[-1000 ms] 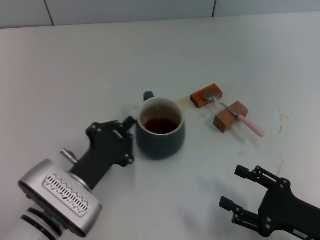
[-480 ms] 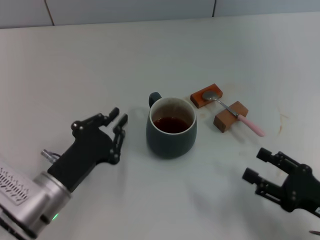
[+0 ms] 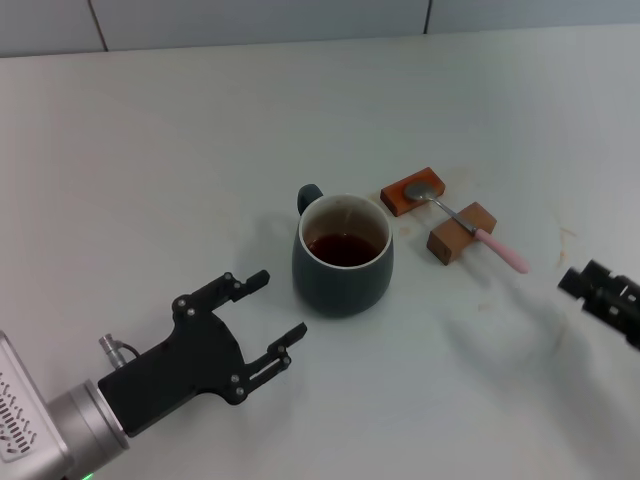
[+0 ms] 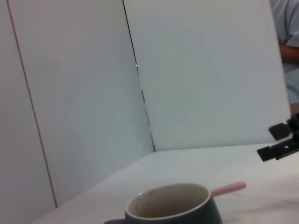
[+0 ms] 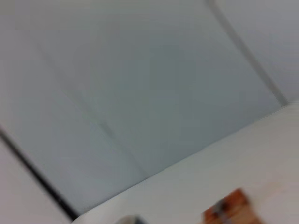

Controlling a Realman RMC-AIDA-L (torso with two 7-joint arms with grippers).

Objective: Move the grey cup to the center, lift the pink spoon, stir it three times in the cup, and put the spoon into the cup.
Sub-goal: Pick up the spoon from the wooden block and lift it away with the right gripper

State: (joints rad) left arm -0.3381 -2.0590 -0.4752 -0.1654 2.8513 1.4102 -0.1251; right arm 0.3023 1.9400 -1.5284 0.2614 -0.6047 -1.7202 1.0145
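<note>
The grey cup (image 3: 343, 268) stands upright mid-table with dark brown liquid inside and its handle at the far left. It also shows in the left wrist view (image 4: 173, 207). The pink spoon (image 3: 470, 228) lies across two brown wooden blocks to the cup's right, silver bowl on the far block, pink handle (image 4: 229, 188) pointing to the near right. My left gripper (image 3: 278, 305) is open and empty, a short way to the near left of the cup. My right gripper (image 3: 590, 285) is at the right edge, near-right of the spoon's handle; the left wrist view (image 4: 275, 141) shows its fingers apart.
The two wooden blocks (image 3: 413, 191) (image 3: 462, 233) lift the spoon off the white table. A pale wall with dark seams runs along the table's far edge (image 3: 300, 35). A block (image 5: 229, 210) shows blurred in the right wrist view.
The left gripper pushed the cup slightly right, then let go and drew back toward the front, open. The right gripper moved right and farther out, toward the spoon's side.
</note>
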